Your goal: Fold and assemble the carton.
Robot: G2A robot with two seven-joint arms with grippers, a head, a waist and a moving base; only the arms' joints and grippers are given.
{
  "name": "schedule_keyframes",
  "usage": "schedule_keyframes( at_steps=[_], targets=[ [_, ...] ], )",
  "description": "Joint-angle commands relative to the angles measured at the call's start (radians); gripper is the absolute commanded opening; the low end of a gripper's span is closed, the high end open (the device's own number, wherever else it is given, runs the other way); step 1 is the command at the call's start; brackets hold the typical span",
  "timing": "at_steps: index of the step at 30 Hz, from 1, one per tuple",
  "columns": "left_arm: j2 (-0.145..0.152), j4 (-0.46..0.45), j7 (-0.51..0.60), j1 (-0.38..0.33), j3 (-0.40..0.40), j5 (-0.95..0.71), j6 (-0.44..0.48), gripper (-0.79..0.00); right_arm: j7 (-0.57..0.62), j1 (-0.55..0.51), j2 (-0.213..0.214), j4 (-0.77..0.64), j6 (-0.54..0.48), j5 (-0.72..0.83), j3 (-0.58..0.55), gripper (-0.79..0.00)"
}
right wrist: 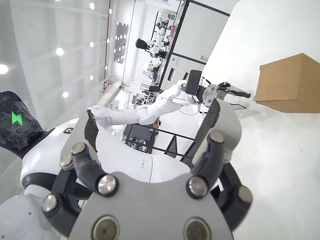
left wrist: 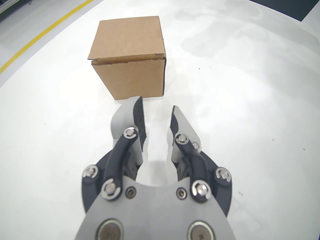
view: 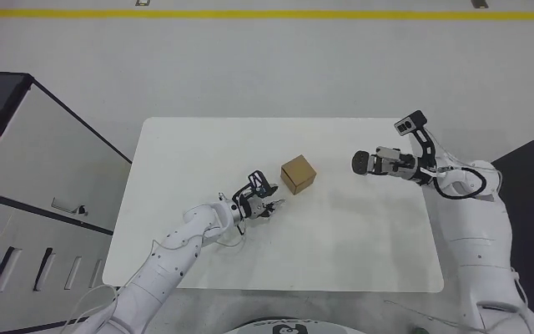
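A small brown carton (view: 298, 174) stands as a closed cube near the middle of the white table (view: 209, 150). In the left wrist view the carton (left wrist: 130, 58) shows its top flap tucked in, with a thin seam along the front edge. My left gripper (view: 274, 206) (left wrist: 155, 113) hovers just short of the carton's near side, open, nothing between its fingers. My right gripper (view: 360, 163) (right wrist: 152, 116) is held above the table to the carton's right, open wide and empty. The right wrist view shows the carton (right wrist: 287, 83) and the left gripper (right wrist: 240, 93) beside it.
A grey cabinet (view: 42, 167) stands off the table's left edge. A yellow floor line (view: 267, 13) runs behind the table. Bare table surface lies around the carton on all sides.
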State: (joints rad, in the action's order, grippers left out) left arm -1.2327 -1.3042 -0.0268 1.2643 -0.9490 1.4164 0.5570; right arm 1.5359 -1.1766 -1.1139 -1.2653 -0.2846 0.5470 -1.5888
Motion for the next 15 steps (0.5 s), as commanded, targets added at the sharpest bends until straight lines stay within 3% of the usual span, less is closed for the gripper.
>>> schedule_keyframes(
  at_steps=[1, 6, 15],
  targets=[
    [0.0, -0.003, -0.03, 0.004, -0.003, -0.022, 0.008, 0.0, 0.0, 0.0, 0.0, 0.0, 0.0, 0.0, 0.0, 0.0],
    [-0.021, 0.048, -0.072, -0.025, 0.038, -0.068, -0.031, 0.0, 0.0, 0.0, 0.0, 0.0, 0.0, 0.0, 0.0, 0.0],
    [-0.023, 0.047, -0.103, -0.016, 0.039, -0.08, -0.046, 0.0, 0.0, 0.0, 0.0, 0.0, 0.0, 0.0, 0.0, 0.0]
  ],
)
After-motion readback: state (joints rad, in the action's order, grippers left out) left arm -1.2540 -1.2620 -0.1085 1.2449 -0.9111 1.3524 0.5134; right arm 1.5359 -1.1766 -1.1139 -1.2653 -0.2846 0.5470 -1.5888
